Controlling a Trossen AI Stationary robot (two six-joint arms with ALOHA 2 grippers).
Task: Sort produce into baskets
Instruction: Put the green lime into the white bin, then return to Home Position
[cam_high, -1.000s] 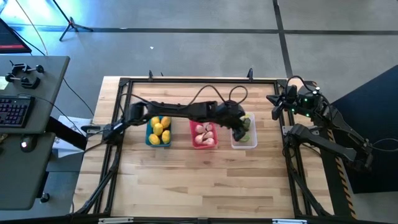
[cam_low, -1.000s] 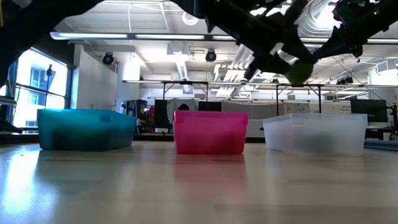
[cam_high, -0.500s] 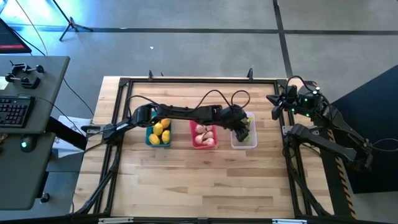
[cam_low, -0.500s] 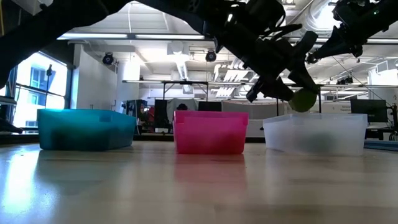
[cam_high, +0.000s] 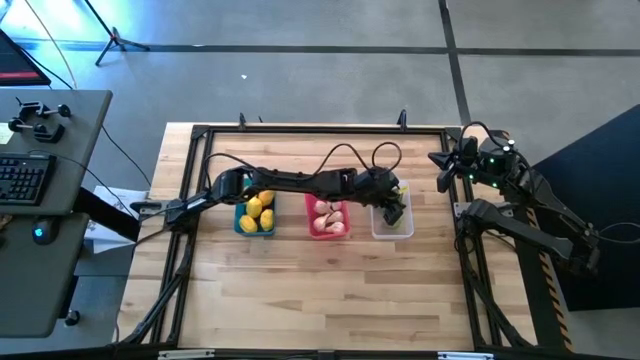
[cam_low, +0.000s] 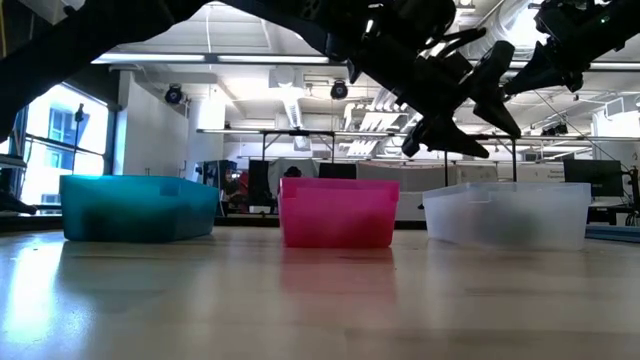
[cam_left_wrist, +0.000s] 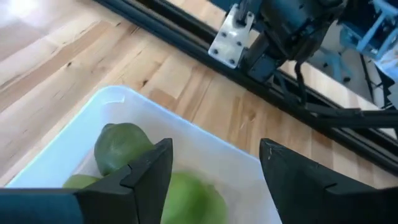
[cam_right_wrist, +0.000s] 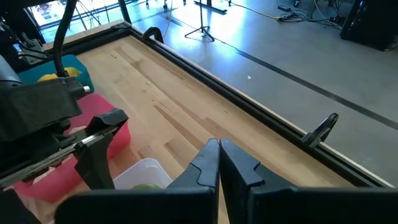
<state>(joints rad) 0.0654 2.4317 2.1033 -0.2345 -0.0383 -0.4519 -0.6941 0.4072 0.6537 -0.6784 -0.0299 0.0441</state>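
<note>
High view: left gripper (cam_high: 392, 207) reaching across the table, poised over the translucent white basket (cam_high: 378, 228) at 3 o'clock of the pink-red basket (cam_high: 311, 215). Blue basket (cam_high: 242, 228) at 9 o'clock of that, loaded with yellow lemons (cam_high: 256, 211); pale garlic bulbs (cam_high: 329, 213) in the middle bin. Right gripper (cam_high: 441, 160) parked near the table's edge, at 1 o'clock of the white bin.

Low view: left fingers (cam_low: 499, 80) splayed wide above the white basket (cam_low: 508, 214), nothing between them.

Left wrist view: spread fingers (cam_left_wrist: 149, 175) empty; green fruits (cam_left_wrist: 121, 145) lying loose inside the white basket (cam_left_wrist: 115, 99), directly under the jaws.

Right wrist view: right fingers (cam_right_wrist: 209, 163) pressed together, gripping nothing.

Handling, as a judgement: small, smooth, rounded toy pieces, probably light and stiff, liable to roll or squirt from a pinch. Best taken across the widest middle, jaws square to the short axis, with modest squeeze.
</note>
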